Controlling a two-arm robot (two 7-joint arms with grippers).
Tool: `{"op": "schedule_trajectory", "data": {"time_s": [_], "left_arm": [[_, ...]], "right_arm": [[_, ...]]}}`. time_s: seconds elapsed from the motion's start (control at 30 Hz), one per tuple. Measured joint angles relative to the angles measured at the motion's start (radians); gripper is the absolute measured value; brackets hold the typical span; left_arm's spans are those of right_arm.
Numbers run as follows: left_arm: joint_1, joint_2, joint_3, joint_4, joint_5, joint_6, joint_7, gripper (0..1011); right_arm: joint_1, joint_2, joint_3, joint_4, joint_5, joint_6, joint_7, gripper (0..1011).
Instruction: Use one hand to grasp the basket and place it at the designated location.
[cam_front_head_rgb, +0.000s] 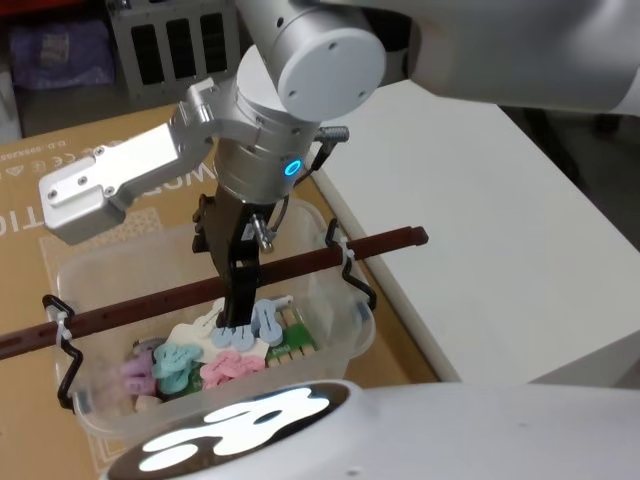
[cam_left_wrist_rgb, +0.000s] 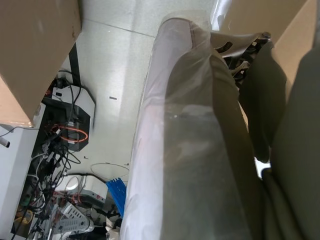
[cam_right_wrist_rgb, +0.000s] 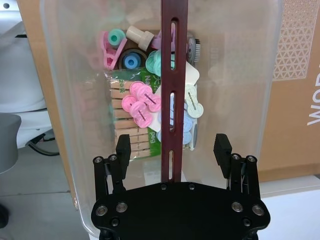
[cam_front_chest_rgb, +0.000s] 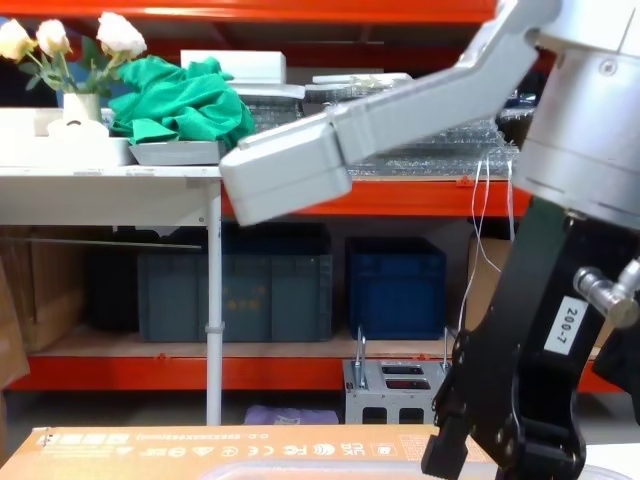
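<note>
The basket is a see-through plastic tub with round corners. It stands upright on a brown cardboard box, just beside the white counter. A long dark red handle runs across its top, held at each end by black wire. Little pink, blue and green clips lie at the bottom.

The right gripper is black, with a white "200-7" label on its side. It reaches down into the basket at the middle of the handle. Its two fingers are spread wide, one on each side of the handle and not touching it.
</note>
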Motion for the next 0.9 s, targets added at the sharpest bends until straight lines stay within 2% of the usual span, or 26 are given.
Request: {"op": "schedule_trajectory", "data": {"time_s": [0.23, 0.53, 0.7, 0.73, 0.77, 0.9], "left_arm": [[0.0, 0.0, 0.0, 0.0, 0.0, 0.0, 0.0, 0], [0.0, 0.0, 0.0, 0.0, 0.0, 0.0, 0.0, 0], [0.0, 0.0, 0.0, 0.0, 0.0, 0.0, 0.0, 0], [0.0, 0.0, 0.0, 0.0, 0.0, 0.0, 0.0, 0], [0.0, 0.0, 0.0, 0.0, 0.0, 0.0, 0.0, 0], [0.0, 0.0, 0.0, 0.0, 0.0, 0.0, 0.0, 0]], "right_arm": [[-0.005, -0.011, -0.028, 0.014, -0.033, 0.011, -0.001, 1001], [-0.007, -0.017, -0.037, 0.02, -0.045, 0.025, -0.001, 1000], [-0.008, -0.014, -0.033, 0.024, -0.042, 0.021, -0.01, 902], [-0.008, -0.012, -0.031, 0.025, -0.041, 0.019, -0.014, 858], [-0.008, -0.012, -0.031, 0.025, -0.041, 0.019, -0.014, 858], [-0.011, -0.008, -0.026, 0.025, -0.039, 0.016, -0.02, 728]]}}
